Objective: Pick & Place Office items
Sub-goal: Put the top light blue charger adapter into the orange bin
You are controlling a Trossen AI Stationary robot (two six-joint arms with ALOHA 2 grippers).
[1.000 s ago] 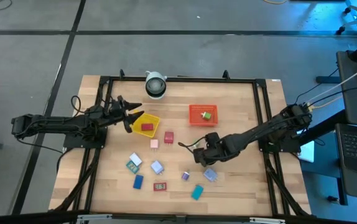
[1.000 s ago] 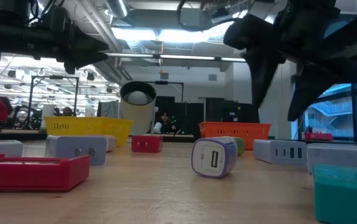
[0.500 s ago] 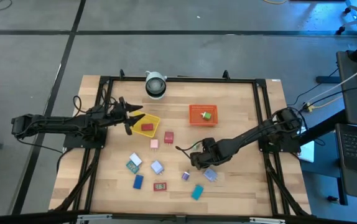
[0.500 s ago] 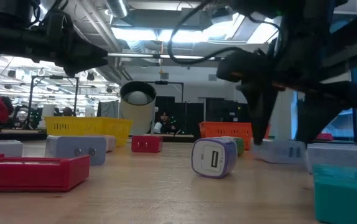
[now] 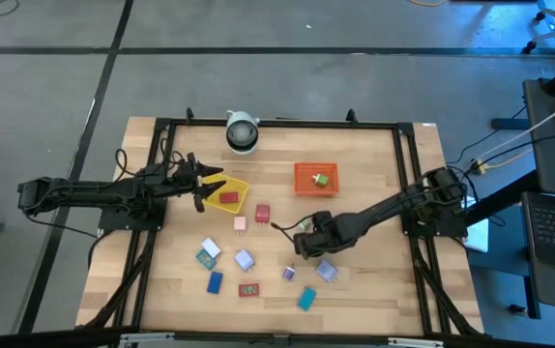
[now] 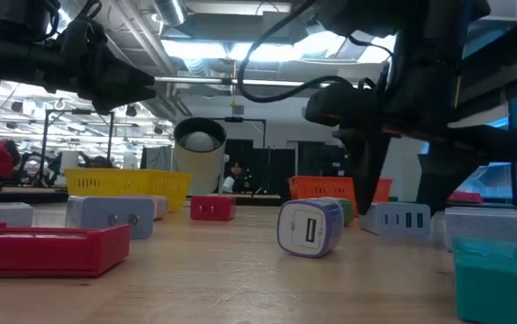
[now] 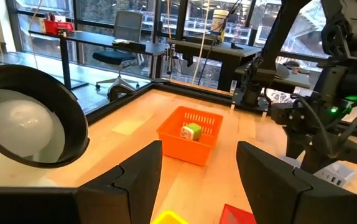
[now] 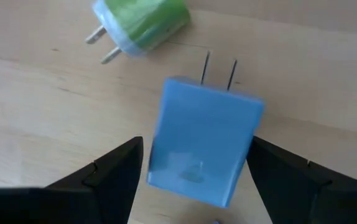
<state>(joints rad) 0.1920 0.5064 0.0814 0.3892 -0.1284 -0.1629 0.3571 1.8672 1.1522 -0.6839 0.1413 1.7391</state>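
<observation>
My right gripper (image 8: 196, 144) is open and low over the table's near middle. Its fingers stand on either side of a pale blue plug block (image 8: 206, 115) that lies flat on the wood, prongs pointing away. In the low view the two fingers straddle the block (image 6: 403, 219). A green-and-white plug (image 8: 144, 22) lies just beyond. My left gripper (image 5: 206, 184) is open and hovers at the left edge of the yellow tray (image 5: 242, 184), which holds a red piece (image 5: 228, 198). Other small pieces lie scattered, such as a purple one (image 5: 288, 274) and a teal one (image 5: 306, 299).
The orange tray (image 5: 304, 184) at the far middle holds a green piece (image 5: 322, 178). A white-and-black round device (image 5: 242, 132) stands at the far edge. More pieces lie near the left: red (image 5: 262, 213), pink (image 5: 240, 223), blue (image 5: 215, 282). Black frame rails border the table.
My right gripper has come down, so its open fingers now stand around the pale blue plug block. The block has shifted slightly. My left arm has kept still.
</observation>
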